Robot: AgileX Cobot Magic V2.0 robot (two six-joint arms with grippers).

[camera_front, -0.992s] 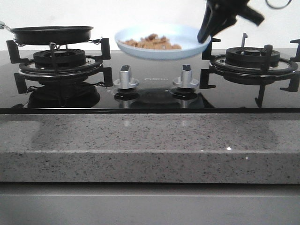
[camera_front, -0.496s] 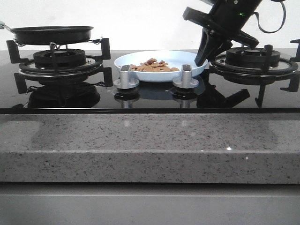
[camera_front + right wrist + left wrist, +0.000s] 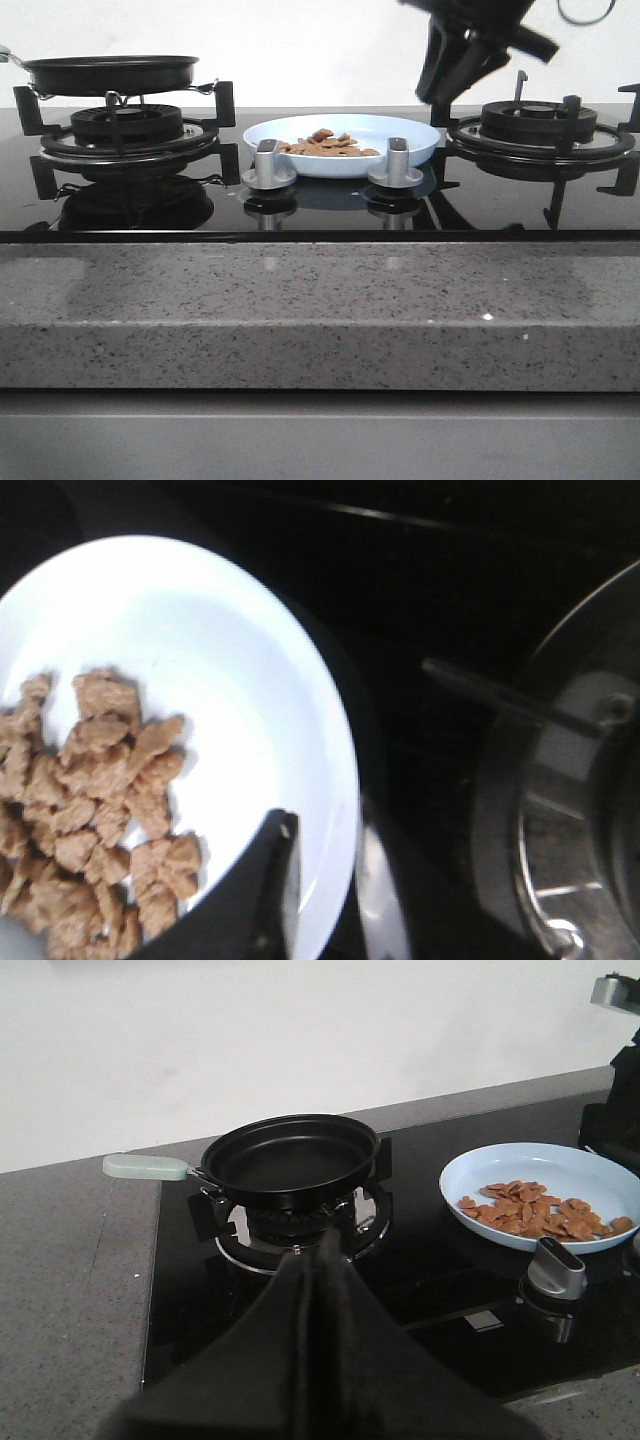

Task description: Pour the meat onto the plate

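The pale blue plate rests on the black glass stove top between the two burners. The orange-brown meat lies heaped in it, toward its left half. My right gripper is open and empty, raised just above the plate's right rim and clear of it. In the right wrist view one finger hangs over the plate beside the meat. My left gripper is shut and empty, in front of the empty black pan. The left wrist view also shows the plate and the meat.
The black pan with a pale green handle sits on the left burner. The right burner grate stands beside my right gripper. Two silver knobs stand in front of the plate. A grey stone counter edge runs along the front.
The plate came down from mid-air onto the stove top. My right gripper then let go of its rim and rose above it. The pan has not moved.
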